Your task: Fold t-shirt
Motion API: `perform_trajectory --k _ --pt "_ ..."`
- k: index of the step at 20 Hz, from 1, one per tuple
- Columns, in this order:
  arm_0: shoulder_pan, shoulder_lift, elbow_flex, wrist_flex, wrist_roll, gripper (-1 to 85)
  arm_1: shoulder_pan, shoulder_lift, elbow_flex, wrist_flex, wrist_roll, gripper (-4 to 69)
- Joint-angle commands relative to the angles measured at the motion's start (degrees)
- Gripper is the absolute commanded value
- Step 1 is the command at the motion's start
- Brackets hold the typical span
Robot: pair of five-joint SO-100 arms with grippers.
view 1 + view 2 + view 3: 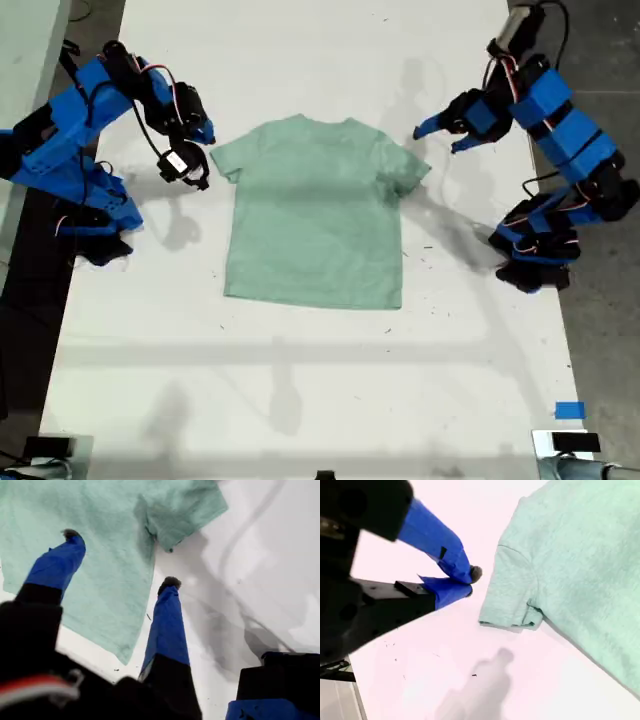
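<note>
Layout, exterior view left to right: my second gripper [469, 582] is hung just beside one sleeve [228, 160], fingers narrowed almost shut, nothing held. The t-shirt [315, 215] is laid flat and unfolded mid-table, long axis from the collar at the view's top to the hem at its bottom. My first gripper [437, 140] is spread wide and empty just above the other sleeve [405, 165]. Each arm is judged nearest its own sleeve. The white table [300, 350] shows bare room below the hem.
</note>
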Motion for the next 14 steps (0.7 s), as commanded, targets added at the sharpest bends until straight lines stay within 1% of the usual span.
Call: perform_trajectory --k 1,4,10,14 --pt "-0.26 0.18 -3.08 -0.44 0.35 0.0 1.67 0.79 2.02 -1.32 0.62 38.3" --pt "0.26 0.18 -2.81 -0.53 0.35 0.1 2.81 1.41 7.47 -5.45 0.62 39.1" --pt "0.97 0.18 -1.32 -0.88 0.09 0.1 5.19 1.93 25.22 -21.88 0.53 38.9" --pt "1.05 0.18 -0.97 -1.32 0.09 0.1 6.68 0.79 31.73 -29.0 0.35 38.8"
